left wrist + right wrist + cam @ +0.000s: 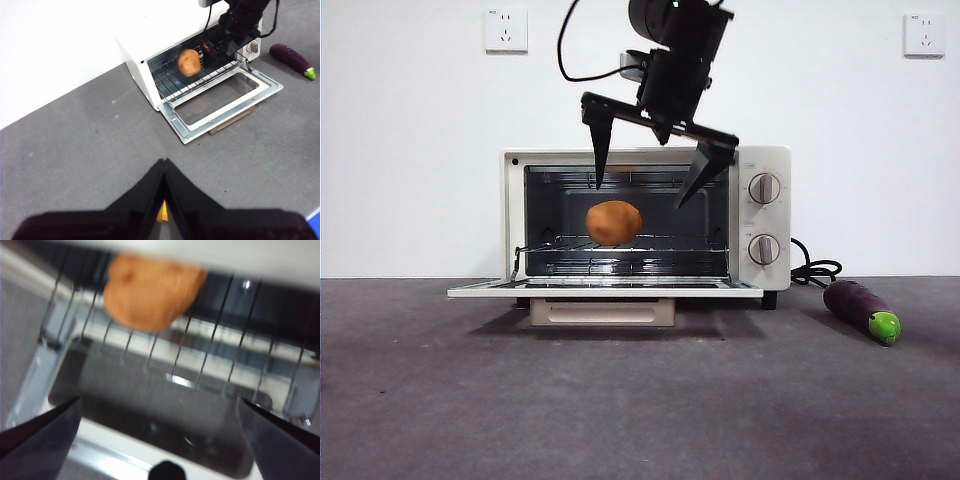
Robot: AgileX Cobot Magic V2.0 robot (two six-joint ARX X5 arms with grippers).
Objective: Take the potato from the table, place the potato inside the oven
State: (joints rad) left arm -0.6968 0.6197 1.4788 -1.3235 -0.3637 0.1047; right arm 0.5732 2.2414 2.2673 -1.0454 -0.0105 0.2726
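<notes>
The orange-brown potato [614, 222] rests on the wire rack inside the cream-white oven [760, 215], whose glass door [605, 289] lies folded down flat. In the left wrist view the potato [189, 62] shows on the rack, and in the right wrist view the potato [150, 290] fills the upper part, blurred. My right gripper [645, 175] hangs open just in front of the oven's upper edge, above the potato and holding nothing. My left gripper [164, 162] is shut, well back over the grey table [640, 400], far from the oven.
A purple eggplant with a green tip [861, 310] lies on the table to the right of the oven, beside the black cord [815, 270]. Two wall sockets sit on the white wall [410, 150] behind.
</notes>
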